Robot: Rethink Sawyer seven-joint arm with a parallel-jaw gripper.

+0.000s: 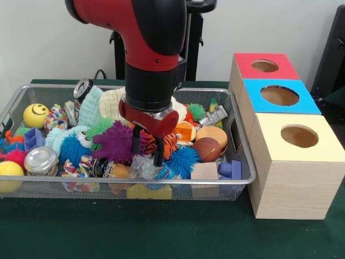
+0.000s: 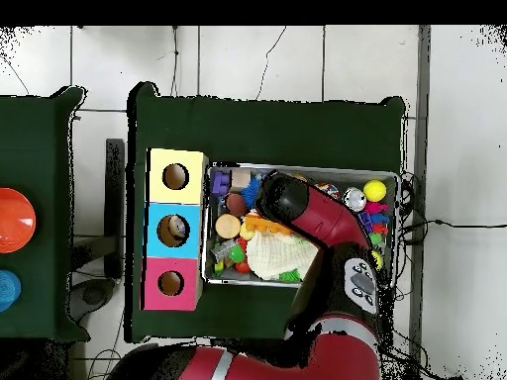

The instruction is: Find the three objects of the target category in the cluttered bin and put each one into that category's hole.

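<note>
Front view: my hand (image 1: 149,148) is lowered into the middle of the wire bin (image 1: 237,135), dark fingers (image 1: 159,155) set wide apart and holding nothing I can make out, tips down among the clutter beside the purple spiky toy (image 1: 115,143) and just above the blue spiky ball (image 1: 182,160). The target category is not stated; if it is the spiky toys, I judge them light, soft and springy, best pinched across the body, not by the spines. My wrist points straight down. Overhead view: my arm (image 2: 317,220) reaches across the bin and hides the hand; the three boxes, yellow (image 2: 176,176), blue (image 2: 174,230) and red (image 2: 170,283), stand just beside the bin's end.
</note>
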